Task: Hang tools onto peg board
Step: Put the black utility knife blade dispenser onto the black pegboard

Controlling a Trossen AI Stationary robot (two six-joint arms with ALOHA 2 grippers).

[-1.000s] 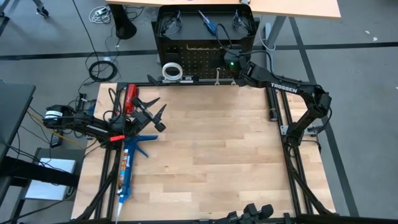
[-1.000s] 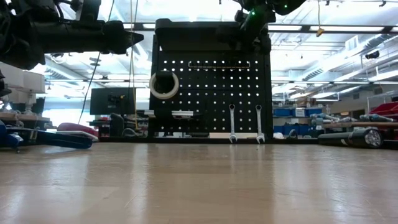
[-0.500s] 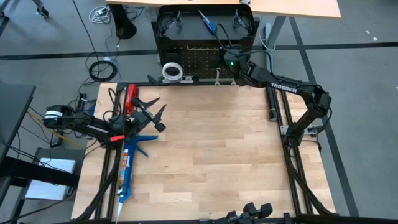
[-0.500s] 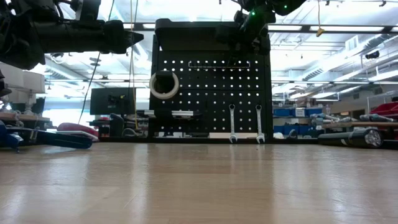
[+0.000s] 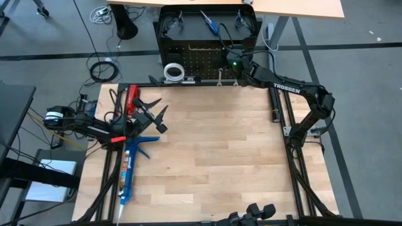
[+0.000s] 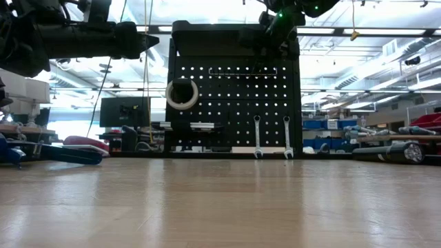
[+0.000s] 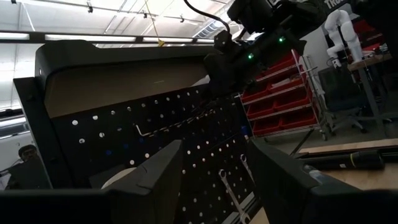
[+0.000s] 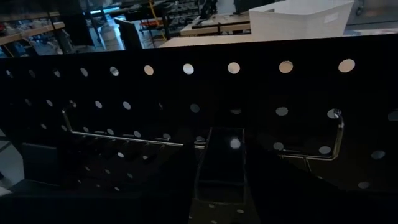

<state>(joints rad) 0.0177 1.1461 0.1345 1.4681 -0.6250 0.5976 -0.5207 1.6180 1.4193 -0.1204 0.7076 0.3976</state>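
Observation:
The black peg board (image 5: 207, 53) stands upright at the table's far edge. On it hang a white tape roll (image 6: 181, 94) and two silver wrenches (image 6: 257, 136) (image 6: 287, 136). Two safety glasses (image 5: 171, 22) (image 5: 245, 19) and a blue-handled screwdriver (image 5: 210, 25) show at its top. My right gripper (image 5: 233, 63) is high at the board's face, by a wire hook rail (image 8: 124, 138), partly open. My left gripper (image 5: 162, 114) is open and empty above the table's left part. My right gripper holds nothing between its two fingers, which point level toward the board from the table's right side. The empty fingertips sit close to the board, just at the wire rail's height. Whether they touch the rail cannot be told.
A long blue caulking gun (image 5: 129, 166) lies on the table's left part, and a red-handled tool (image 5: 132, 97) lies near the far left corner. The wooden tabletop (image 5: 220, 157) stretches bare between the arms. Black frame rails (image 5: 301, 182) run along the sides.

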